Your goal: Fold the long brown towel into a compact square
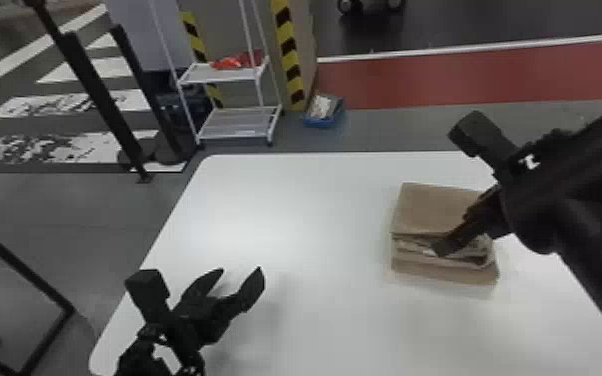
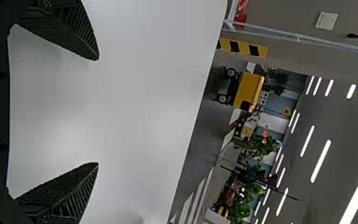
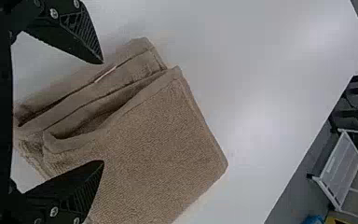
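The right gripper [image 1: 445, 247], its fingers spread apart, is over the folded brown towel [image 3: 149, 140] on the white table [image 3: 242, 88].

- The towel [image 1: 425, 207] lies on the worktop [image 1: 290, 225], toward its right side.
- Behind the worktop stands a rack [image 1: 239, 117].
- A bin [image 1: 323, 123] sits on the floor [image 1: 395, 131], right of the rack.
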